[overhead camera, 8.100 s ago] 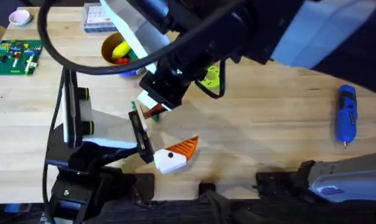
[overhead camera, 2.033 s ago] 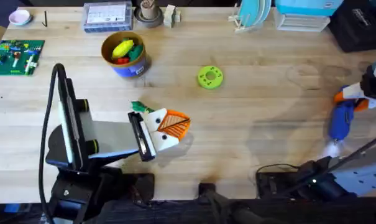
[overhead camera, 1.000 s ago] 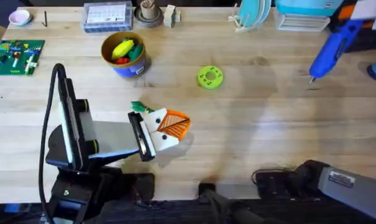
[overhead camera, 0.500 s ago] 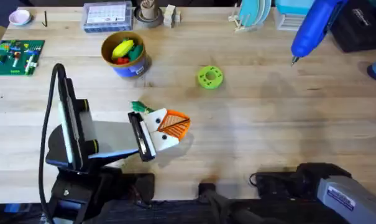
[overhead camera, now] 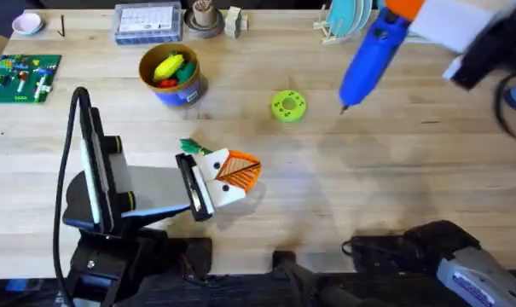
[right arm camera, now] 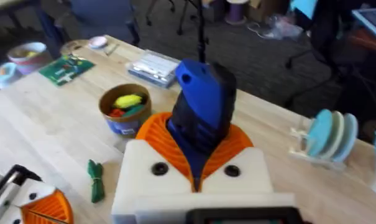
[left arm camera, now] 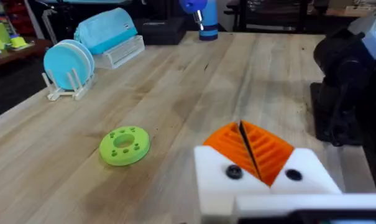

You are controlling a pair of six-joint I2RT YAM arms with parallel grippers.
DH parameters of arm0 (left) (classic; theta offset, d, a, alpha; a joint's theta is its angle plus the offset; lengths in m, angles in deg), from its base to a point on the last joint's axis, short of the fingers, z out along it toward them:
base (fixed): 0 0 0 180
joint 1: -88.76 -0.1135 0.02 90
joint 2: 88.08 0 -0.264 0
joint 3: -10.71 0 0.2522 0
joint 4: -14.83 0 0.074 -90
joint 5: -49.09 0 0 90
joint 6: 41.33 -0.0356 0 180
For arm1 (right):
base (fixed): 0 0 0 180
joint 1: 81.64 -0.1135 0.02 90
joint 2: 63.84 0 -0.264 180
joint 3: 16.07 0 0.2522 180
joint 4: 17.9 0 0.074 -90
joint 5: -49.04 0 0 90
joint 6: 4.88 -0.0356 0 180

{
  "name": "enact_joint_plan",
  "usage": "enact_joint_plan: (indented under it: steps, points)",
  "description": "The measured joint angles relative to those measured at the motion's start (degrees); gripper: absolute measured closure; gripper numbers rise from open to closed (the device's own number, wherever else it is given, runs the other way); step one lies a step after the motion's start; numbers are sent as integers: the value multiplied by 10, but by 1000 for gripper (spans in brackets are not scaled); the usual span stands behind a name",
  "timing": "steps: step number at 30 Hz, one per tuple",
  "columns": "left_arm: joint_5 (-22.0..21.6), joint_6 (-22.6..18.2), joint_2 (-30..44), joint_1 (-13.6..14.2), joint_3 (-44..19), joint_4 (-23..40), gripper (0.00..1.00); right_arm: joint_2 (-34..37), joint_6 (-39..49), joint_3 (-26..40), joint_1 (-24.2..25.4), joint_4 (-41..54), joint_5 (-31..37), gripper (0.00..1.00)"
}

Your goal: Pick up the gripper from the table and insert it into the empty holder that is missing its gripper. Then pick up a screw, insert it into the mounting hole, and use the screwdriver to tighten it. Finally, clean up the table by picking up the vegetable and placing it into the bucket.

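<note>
Overhead, I see my right gripper clamped on the screwdriver, carried in the air with its bit pointing down past the green ring disc. Taking that disc as my landmark: the bucket sits well off to its left, and the vegetable lies nearer me and left of it. My left gripper, fingers pressed together and empty, rests just beside the vegetable. I cannot tell from here where the holder or a screw is.

Left wrist view: closed orange pads, with the disc on bare worktop beyond them.

Right wrist view: the screwdriver stands gripped between the orange pads, bucket and vegetable beyond.

My worry is the bit arriving tilted and skating off the screw head, or the long tool slipping in the pads.

The worktop is pale wood planks; a dish rack, boxes and a circuit board line its far edge.
</note>
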Motion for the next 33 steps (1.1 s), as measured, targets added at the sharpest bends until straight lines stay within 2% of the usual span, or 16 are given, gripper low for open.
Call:
enact_joint_plan:
  steps: [6, 13, 17, 26, 33]
  points:
    - [0, 0, 0, 0, 0, 0, 997, 9, -47, -62, -103, -109, -7, 980]
    - [0, 0, 0, 0, 0, 0, 997, 69, -65, -70, -222, -221, -12, 980]
    - [0, 0, 0, 0, 0, 0, 997, 106, -69, -70, -273, -297, -16, 980]
    - [0, 0, 0, 0, 0, 0, 997, 149, -87, -70, -340, -378, -17, 980]
    - [0, 19, 0, 0, 0, 0, 997, 164, -69, -70, -350, -379, -19, 980]
